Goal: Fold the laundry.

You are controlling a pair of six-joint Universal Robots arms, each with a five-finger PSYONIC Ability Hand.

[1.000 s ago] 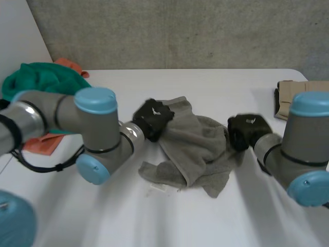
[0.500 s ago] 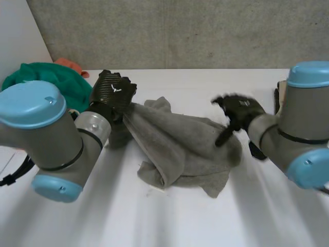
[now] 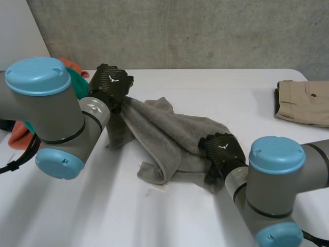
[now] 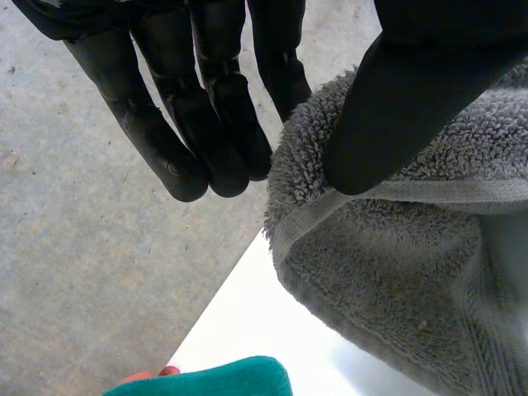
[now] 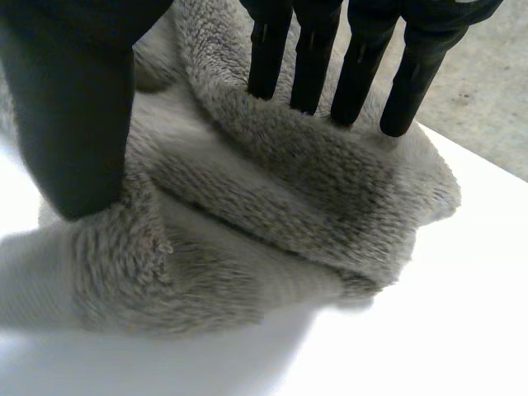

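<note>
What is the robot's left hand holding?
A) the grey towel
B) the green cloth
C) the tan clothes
A: the left hand pinches the hemmed edge of the grey towel between its thumb and fingers.

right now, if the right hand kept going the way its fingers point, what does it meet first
The grey towel: the right hand has its straight fingers against the bunched fold, so it would press deeper into cloth, probably with the white table beneath.
</note>
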